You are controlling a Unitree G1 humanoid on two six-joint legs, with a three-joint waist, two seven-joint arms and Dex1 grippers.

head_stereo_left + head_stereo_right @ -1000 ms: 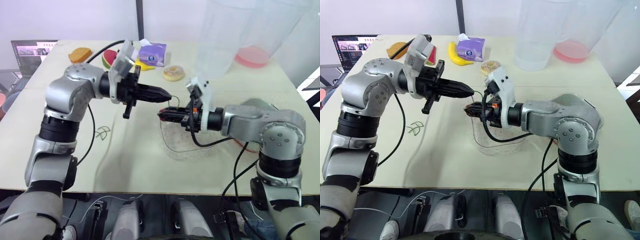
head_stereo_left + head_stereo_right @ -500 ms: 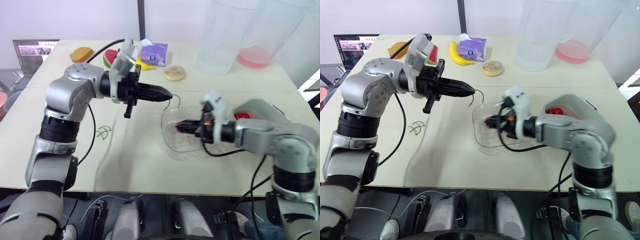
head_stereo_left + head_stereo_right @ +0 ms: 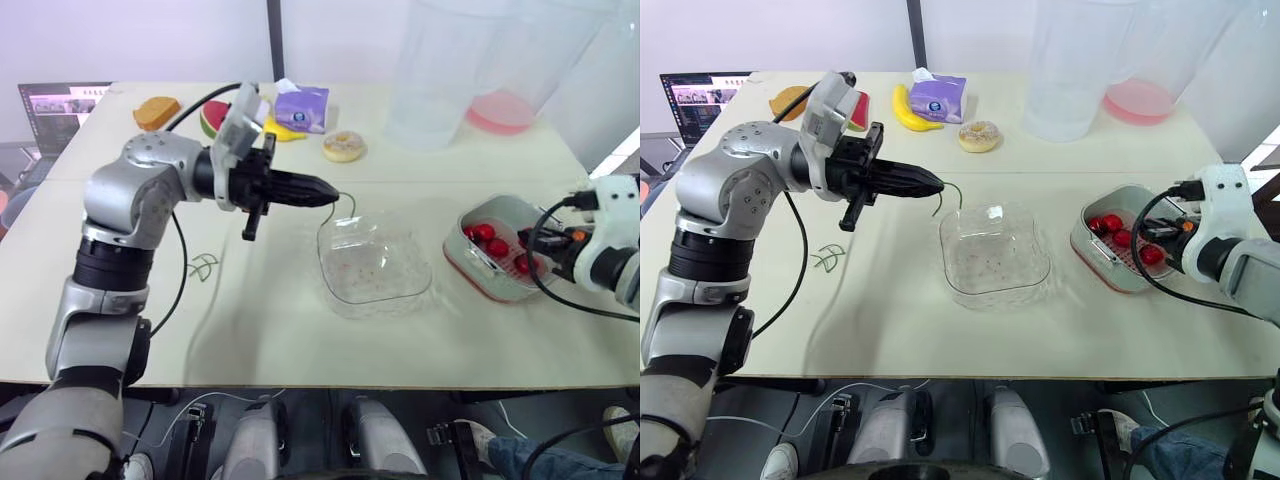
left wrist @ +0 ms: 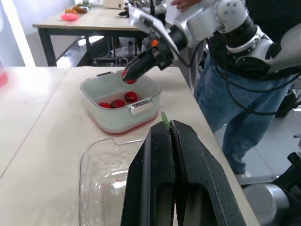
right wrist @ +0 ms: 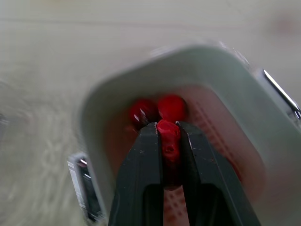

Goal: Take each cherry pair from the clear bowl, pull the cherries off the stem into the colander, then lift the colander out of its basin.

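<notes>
Left end effector [image 4: 170,125] pinches stem [image 4: 165,120], jutting straight ahead; right end effector [image 5: 168,126] clamps cherry [image 5: 168,141], seemingly lengthwise.

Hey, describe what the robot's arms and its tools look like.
Both arms are rounded silver-grey shells with black joints: left arm, right arm. Each wrist carries a white housing, and a black cable loops loosely alongside each arm. The left tool and right tool each have two smooth, tapered black fingers.
</notes>
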